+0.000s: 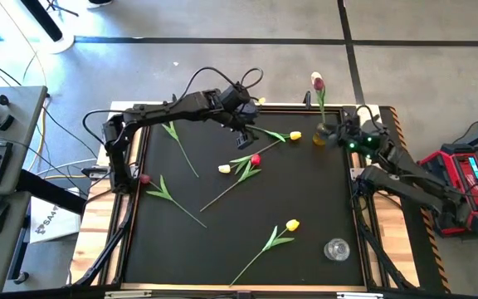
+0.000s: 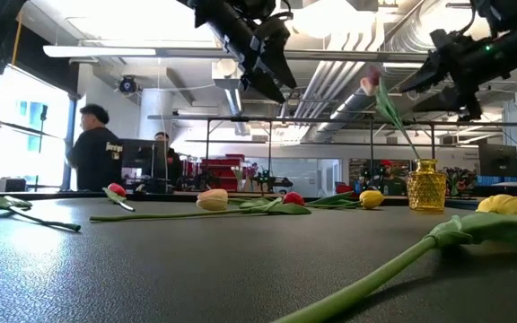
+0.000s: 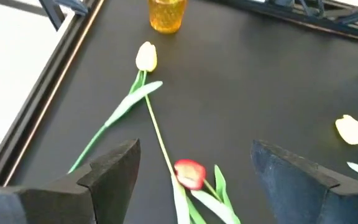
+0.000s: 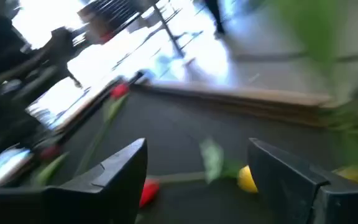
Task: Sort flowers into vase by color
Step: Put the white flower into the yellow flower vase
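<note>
**Tulips half sorted, left arm lining up on the next one**

Overhead view first: the black table [image 1: 305, 208] has about 6 flowers lying loose. 2 tulips, one pale pink and one dark red, already stand in the amber vase [image 1: 320, 135] near the far right corner, and a clear glass vase [image 1: 336, 249] sits empty near the right front edge. The left gripper [image 1: 245, 138] hangs above the far middle, just beside a yellow tulip [image 1: 295, 135] and over the little tangle of a red tulip [image 1: 256, 159] and a cream tulip [image 1: 224, 169]. The right gripper [image 1: 344, 135] is moving right next to the amber vase.

Low view: both arms are up off the table, nothing held. The stems lie flat, heads barely raised.

Left wrist view: fingers [image 3: 114, 168] spread wide and empty, red head between them and below, the yellow tulip's stem running across toward the amber vase.

Right wrist view: fingers [image 4: 120, 171] also apart and empty, it's blurry, just a few red heads and a yellow one visible past them.

My take on handling: these look feather-light, with thin bendy stems that'll droop and swing once lifted. I'd pinch mid-stem just below the leaves, not the soft head. The crossed stems could drag a neighbour along.
</note>
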